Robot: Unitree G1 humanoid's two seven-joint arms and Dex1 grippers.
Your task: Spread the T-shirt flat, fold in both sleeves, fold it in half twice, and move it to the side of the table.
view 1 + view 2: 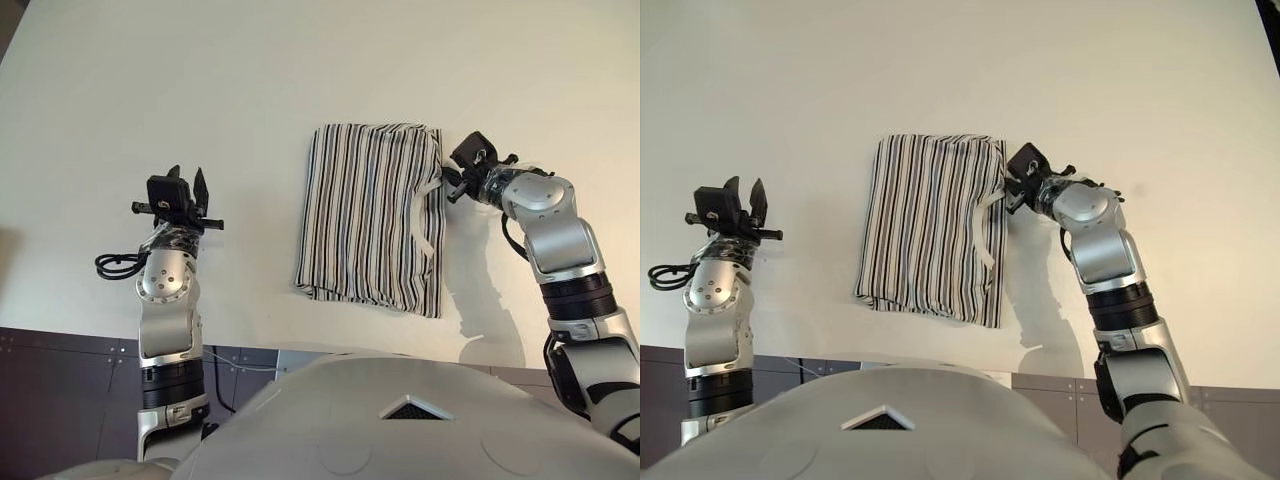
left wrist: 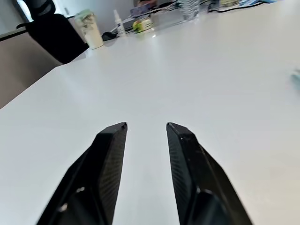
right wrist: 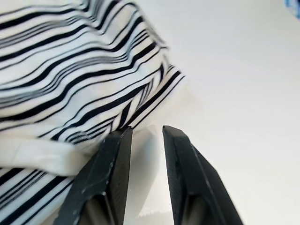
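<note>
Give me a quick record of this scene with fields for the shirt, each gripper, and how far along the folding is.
T-shirt: striped, folded into a compact rectangle, lying on the white table
Left gripper: open, over bare table to the shirt's left, apart from it
Right gripper: open, at the shirt's right edge, fingertips next to the cloth
Task stage: folding looks done; the shirt lies between the two arms, seemingly not yet moved to the side
</note>
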